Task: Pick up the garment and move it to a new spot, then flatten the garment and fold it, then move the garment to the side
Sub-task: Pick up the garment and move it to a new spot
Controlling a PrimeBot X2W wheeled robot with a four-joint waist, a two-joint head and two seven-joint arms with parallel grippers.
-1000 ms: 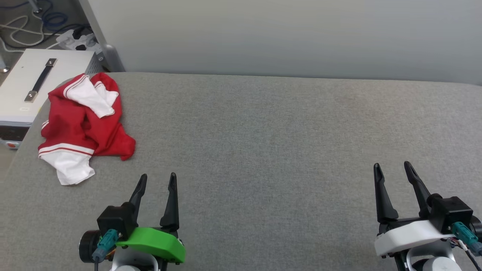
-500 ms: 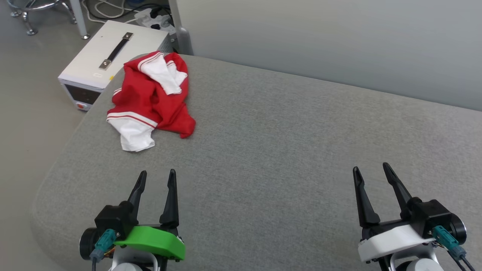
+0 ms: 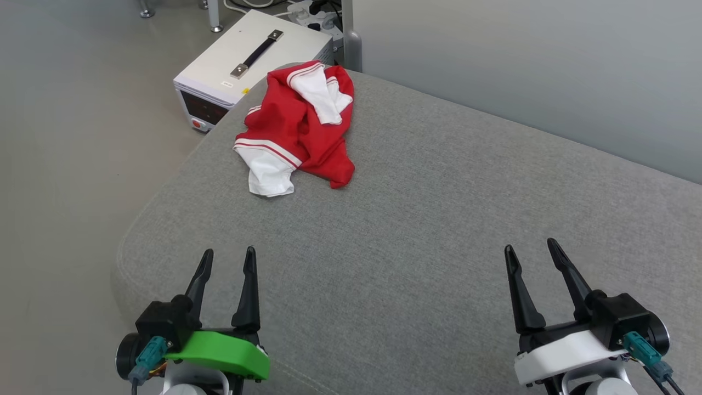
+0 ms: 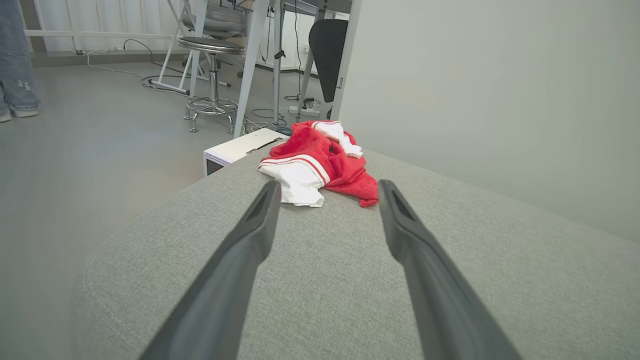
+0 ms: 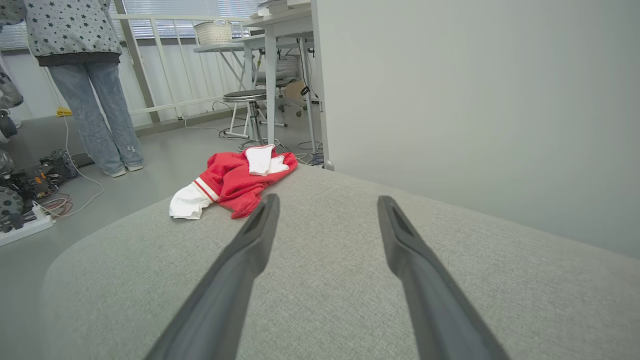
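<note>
The garment (image 3: 299, 130), red with white sleeves and striped trim, lies crumpled near the far left corner of the grey padded table (image 3: 439, 219). It also appears ahead in the left wrist view (image 4: 320, 162) and the right wrist view (image 5: 235, 180). My left gripper (image 3: 229, 255) hovers open over the table's near left, well short of the garment, nothing between its fingers. My right gripper (image 3: 531, 246) stands open at the near right, far from the cloth. Lettering on the garment is hidden in the folds.
A white box with a black handle (image 3: 252, 60) stands on the floor just beyond the table's left corner. A grey partition (image 3: 521, 66) runs behind the table. A stool (image 4: 212, 75) and cables lie further off; a person in jeans (image 5: 95, 100) stands on the floor.
The head camera has swung left, so the table's rounded left corner and floor now show. The garment itself has not moved on the table. Both grippers stay open but have swung left too.
</note>
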